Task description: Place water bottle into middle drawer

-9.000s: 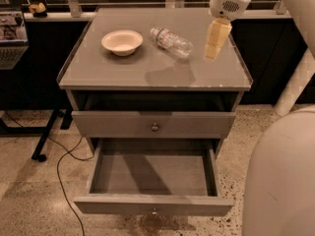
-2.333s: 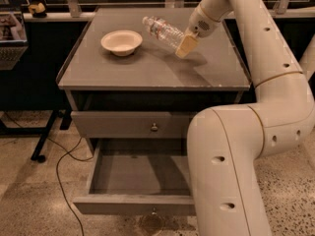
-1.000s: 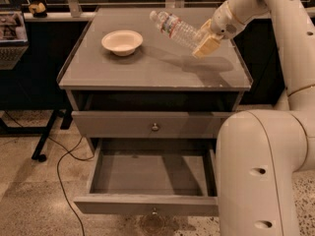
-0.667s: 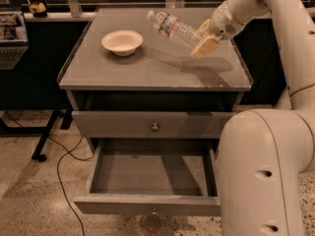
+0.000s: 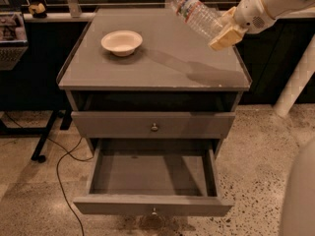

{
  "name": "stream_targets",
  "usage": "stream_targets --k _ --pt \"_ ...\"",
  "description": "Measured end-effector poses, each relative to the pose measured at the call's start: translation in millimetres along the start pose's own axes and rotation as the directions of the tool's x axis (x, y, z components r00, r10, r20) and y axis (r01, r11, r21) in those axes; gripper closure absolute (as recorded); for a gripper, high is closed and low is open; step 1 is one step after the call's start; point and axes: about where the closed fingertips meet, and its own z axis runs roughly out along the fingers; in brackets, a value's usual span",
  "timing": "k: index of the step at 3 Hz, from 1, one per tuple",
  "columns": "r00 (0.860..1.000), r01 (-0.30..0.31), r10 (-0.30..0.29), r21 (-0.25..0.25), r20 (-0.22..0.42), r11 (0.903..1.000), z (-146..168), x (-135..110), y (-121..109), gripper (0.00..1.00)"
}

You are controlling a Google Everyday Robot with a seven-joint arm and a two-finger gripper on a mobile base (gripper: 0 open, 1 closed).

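The water bottle (image 5: 193, 13) is clear crinkled plastic with a white cap and a white-and-red label. It hangs tilted in the air above the cabinet top, cap up and to the left. My gripper (image 5: 222, 27) is shut on the bottle's base end, at the upper right above the top's right side. The middle drawer (image 5: 152, 178) is pulled open below, grey with a small round knob on its front. It holds nothing that I can see. The like drawer (image 5: 153, 125) above it is shut.
A white bowl (image 5: 121, 42) sits on the grey cabinet top (image 5: 162, 63) at the left. A black cable (image 5: 61, 171) lies on the speckled floor to the left. A white robot body part (image 5: 300, 200) fills the lower right corner.
My gripper has picked the bottle off the cabinet top and lifted it. Over the last second it has moved slightly right and forward with the bottle. The drawer has stayed open.
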Motion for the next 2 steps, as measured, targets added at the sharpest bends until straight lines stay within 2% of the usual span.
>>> stream_targets --k 1,2 --pt "0.999 -0.014 0.011 0.063 0.042 0.9979 -27.1 -8.9 23.7 1.00" --pt "0.997 -0.053 0.050 0.044 0.063 0.9976 -16.8 0.7 62.2 1.00"
